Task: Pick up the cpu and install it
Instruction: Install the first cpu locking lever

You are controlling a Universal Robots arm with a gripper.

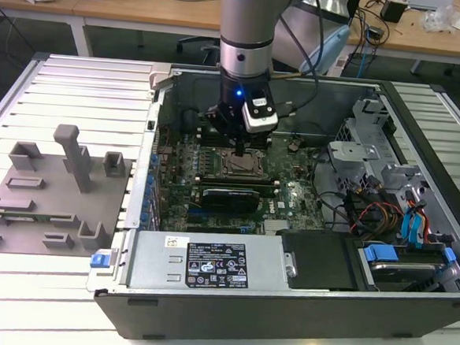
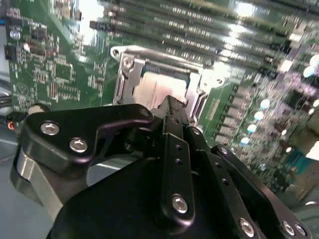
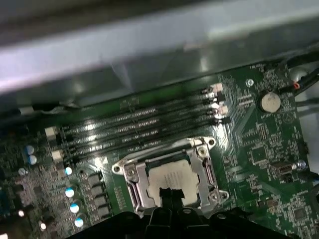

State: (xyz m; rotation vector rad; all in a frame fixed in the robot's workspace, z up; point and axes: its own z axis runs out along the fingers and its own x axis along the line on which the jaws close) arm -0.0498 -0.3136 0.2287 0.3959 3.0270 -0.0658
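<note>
The gripper (image 1: 240, 151) hangs low inside the open computer case (image 1: 300, 304), its dark fingers (image 3: 167, 195) drawn together to a narrow tip. That tip stands right over the near edge of the cpu (image 3: 170, 180). Nothing sits between the fingers, so the gripper reads as closed and empty, with the tip either pressing on the chip or poised just above it; the pictures do not settle whether it touches.

The cpu lies flat in the socket frame (image 3: 132, 181), pale top up and square to the metal edges, which suggests it has already been set in place. A closed fingertip over the chip would suit nudging or seating it, not grasping it.

In the second wrist view the same pale square (image 2: 159, 85) shows beyond the linkages, bounded by the bright frame (image 2: 124, 79).

Around the socket spreads the green motherboard (image 1: 288, 188), with long memory slots (image 3: 139, 127) just beside the frame. Outside the case, on the exterior view's left, grey plastic blocks and posts (image 1: 63, 184) rest on the ribbed table (image 1: 78, 83), well apart from the work.
</note>
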